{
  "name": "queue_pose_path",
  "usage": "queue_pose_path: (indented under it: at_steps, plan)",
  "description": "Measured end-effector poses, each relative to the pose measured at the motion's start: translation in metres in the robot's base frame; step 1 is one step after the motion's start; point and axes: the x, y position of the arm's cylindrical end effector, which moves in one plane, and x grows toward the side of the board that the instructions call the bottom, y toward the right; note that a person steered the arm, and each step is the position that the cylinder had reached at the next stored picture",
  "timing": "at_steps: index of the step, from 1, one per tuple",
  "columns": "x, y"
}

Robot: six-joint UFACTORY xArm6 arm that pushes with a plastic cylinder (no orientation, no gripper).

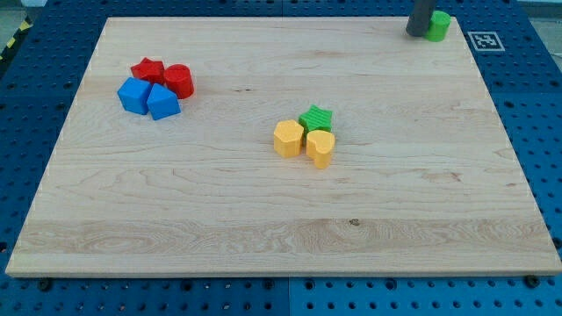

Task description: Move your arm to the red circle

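Note:
The red circle is a short red cylinder at the view's upper left of the wooden board. A red star touches it on its left. Two blue blocks sit just below them. My tip is at the view's top right, far from the red circle, right beside a green block.
A green star, a yellow hexagon and a yellow heart-like block cluster near the board's middle. A black-and-white marker lies on the blue pegboard off the board's top right corner.

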Motion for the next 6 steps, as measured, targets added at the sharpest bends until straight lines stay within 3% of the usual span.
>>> queue_pose_path:
  at_steps: [1,3,5,6]
  plan:
    - [0.012,-0.018]
    - [0.107,-0.155]
    - [0.135,-0.284]
    - [0.135,-0.287]
